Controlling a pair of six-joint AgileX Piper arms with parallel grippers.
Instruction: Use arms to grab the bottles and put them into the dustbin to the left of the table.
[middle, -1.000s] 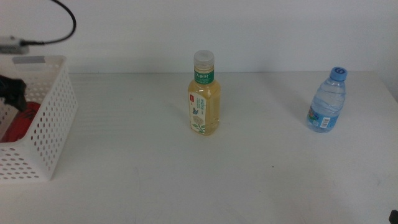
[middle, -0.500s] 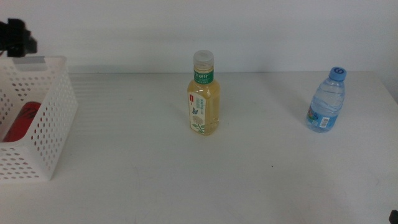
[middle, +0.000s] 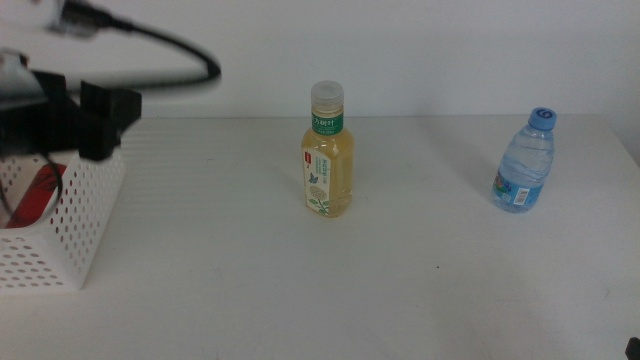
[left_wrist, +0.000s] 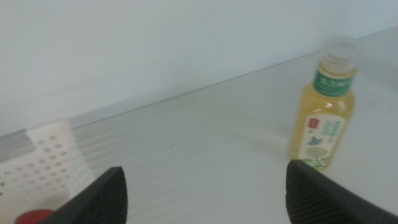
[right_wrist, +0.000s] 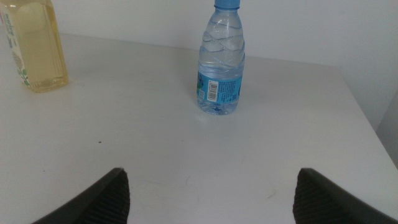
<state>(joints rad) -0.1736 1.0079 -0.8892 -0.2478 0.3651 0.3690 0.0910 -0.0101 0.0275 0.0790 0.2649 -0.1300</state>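
Your tea bottle (middle: 327, 152) stands upright at the middle of the table (middle: 300, 290), whitish cap on, green label at the neck. From it, the water bottle (middle: 525, 161) with the blue cap stands upright well apart at about 3 o'clock, near the table's right edge. At about 9 o'clock from the tea bottle, the white perforated dustbin (middle: 70, 230) sits at the left edge, and you can see a red can (middle: 35, 190) lying inside it. Your left gripper (middle: 95, 120) hangs above the dustbin's far rim, its jaws spread wide with nothing between them and its black cable arching overhead. Your right gripper (right_wrist: 211, 193) is low at the near right, facing the water bottle, jaws likewise wide apart and holding nothing.
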